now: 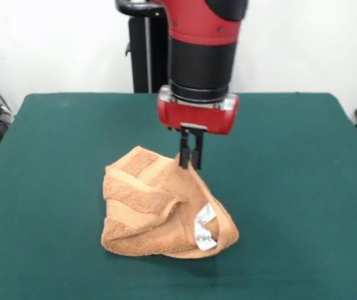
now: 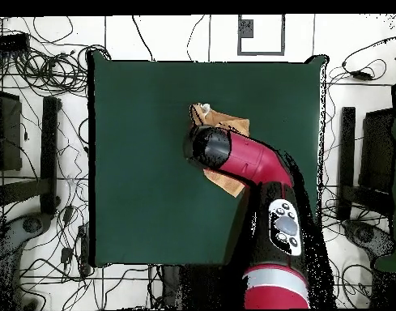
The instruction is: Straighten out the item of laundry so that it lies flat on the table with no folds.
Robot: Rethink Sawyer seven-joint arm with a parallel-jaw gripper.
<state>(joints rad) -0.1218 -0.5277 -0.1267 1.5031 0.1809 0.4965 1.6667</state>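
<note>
Orange-tan towel (image 1: 165,209) lying crumpled on the green table (image 1: 291,187), near the middle of the tabletop and well clear of every table edge. The cloth is bunched into a low mound with several folds; woven border bands run across its upper folds, and a small white-silver label (image 1: 204,226) shows on the side of the mound nearest the front camera. The red and black arm (image 1: 203,56) descends directly above the towel. Its gripper (image 1: 190,164) meets the highest point of the mound, the two dark fingers (image 1: 184,153) drawn close together and pinching a peak of towel fabric between them. In the overhead view, the arm (image 2: 249,166) covers the middle of the towel (image 2: 225,123), leaving only its outer parts exposed on either side.
</note>
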